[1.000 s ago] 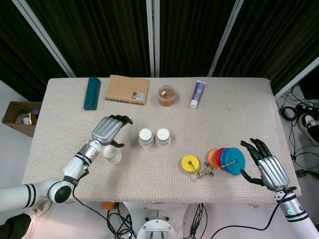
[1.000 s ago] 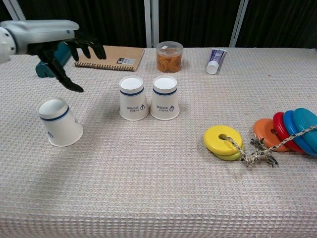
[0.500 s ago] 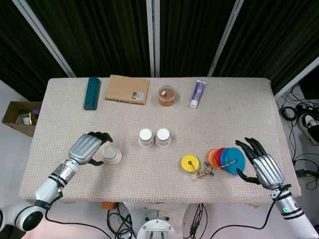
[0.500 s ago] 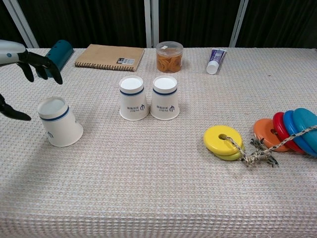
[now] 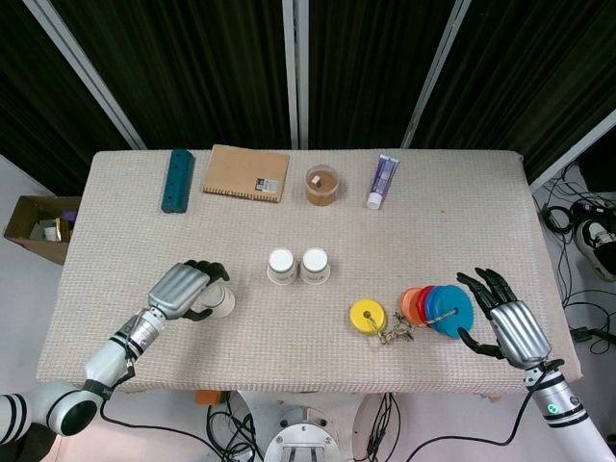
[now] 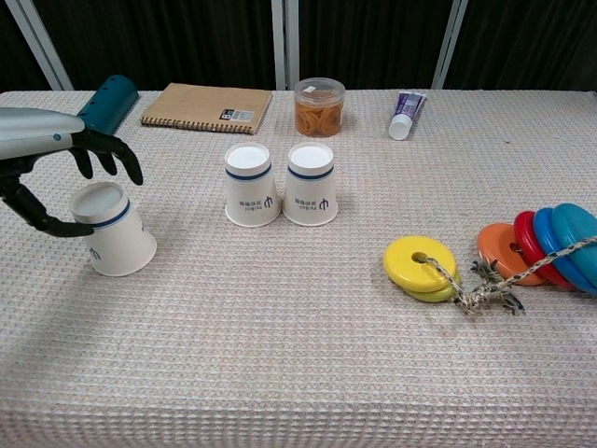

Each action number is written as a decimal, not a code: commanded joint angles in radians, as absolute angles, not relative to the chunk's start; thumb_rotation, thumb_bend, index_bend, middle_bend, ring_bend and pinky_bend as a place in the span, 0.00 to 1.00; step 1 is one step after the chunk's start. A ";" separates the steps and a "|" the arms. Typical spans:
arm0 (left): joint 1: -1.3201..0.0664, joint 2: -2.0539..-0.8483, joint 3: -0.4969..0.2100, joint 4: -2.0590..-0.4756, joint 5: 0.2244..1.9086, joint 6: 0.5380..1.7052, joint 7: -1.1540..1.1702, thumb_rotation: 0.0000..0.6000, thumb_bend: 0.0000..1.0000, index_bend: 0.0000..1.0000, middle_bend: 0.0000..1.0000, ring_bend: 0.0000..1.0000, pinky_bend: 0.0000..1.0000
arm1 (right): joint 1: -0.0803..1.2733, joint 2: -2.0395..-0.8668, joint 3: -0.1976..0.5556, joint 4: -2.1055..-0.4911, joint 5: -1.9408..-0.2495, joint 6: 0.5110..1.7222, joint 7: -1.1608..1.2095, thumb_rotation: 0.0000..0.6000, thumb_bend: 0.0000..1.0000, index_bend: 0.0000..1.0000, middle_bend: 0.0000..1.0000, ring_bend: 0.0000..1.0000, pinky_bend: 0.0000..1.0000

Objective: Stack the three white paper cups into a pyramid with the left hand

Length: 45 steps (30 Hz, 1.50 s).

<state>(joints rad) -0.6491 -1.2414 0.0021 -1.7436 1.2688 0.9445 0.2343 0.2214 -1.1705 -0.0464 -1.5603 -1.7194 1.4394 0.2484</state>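
Two white paper cups stand upside down side by side mid-table, the left cup (image 5: pixel 281 266) (image 6: pixel 252 185) touching the right cup (image 5: pixel 315 266) (image 6: pixel 311 184). A third cup (image 5: pixel 220 302) (image 6: pixel 115 231), also upside down, stands apart to their left and leans slightly. My left hand (image 5: pixel 181 289) (image 6: pixel 58 163) arches over this cup's left side, fingers (image 6: pixel 110 155) spread behind its top and the thumb (image 6: pixel 42 217) beside its rim; no firm grip shows. My right hand (image 5: pixel 508 325) hovers with fingers apart at the table's front right and holds nothing.
Along the far edge lie a teal case (image 5: pixel 177 179), a brown notebook (image 5: pixel 246 172), a jar of rubber bands (image 5: pixel 321 185) and a tube (image 5: pixel 382 180). A yellow disc (image 6: pixel 420 266) and coloured discs (image 6: pixel 541 241) on a cord lie front right. A cardboard box (image 5: pixel 38 226) sits left of the table.
My left hand pulled back to the left, then came in again and now curves around the lone cup's top. The cups have not shifted. My right hand barely moved.
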 commanded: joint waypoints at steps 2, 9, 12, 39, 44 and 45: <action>-0.651 -1.255 -0.001 -1.730 1.248 0.937 0.260 1.00 0.28 0.30 0.21 0.23 0.32 | 0.220 -1.170 -0.046 -1.561 -1.719 1.441 0.249 1.00 0.29 0.06 0.19 0.00 0.07; -0.649 -1.259 -0.002 -1.722 1.224 0.934 0.295 1.00 0.33 0.42 0.34 0.32 0.32 | 0.218 -1.172 -0.048 -1.558 -1.719 1.443 0.251 1.00 0.29 0.06 0.19 0.00 0.07; -0.650 -1.259 -0.009 -1.725 1.226 0.934 0.289 1.00 0.33 0.46 0.41 0.38 0.33 | 0.217 -1.172 -0.048 -1.558 -1.722 1.446 0.251 1.00 0.29 0.06 0.19 0.00 0.07; -1.044 -1.252 -0.274 -1.771 0.920 0.702 0.378 1.00 0.31 0.43 0.38 0.37 0.32 | 0.199 -1.162 -0.050 -1.542 -1.719 1.476 0.281 1.00 0.29 0.06 0.19 0.00 0.07; -1.119 -1.274 -0.266 -1.755 0.817 0.682 0.411 1.00 0.30 0.42 0.38 0.37 0.31 | 0.197 -1.164 -0.050 -1.537 -1.721 1.479 0.288 1.00 0.29 0.06 0.19 0.00 0.07; -1.136 -1.280 -0.261 -1.746 0.796 0.679 0.418 1.00 0.30 0.42 0.38 0.37 0.31 | 0.196 -1.164 -0.051 -1.536 -1.721 1.479 0.289 1.00 0.29 0.06 0.19 0.00 0.07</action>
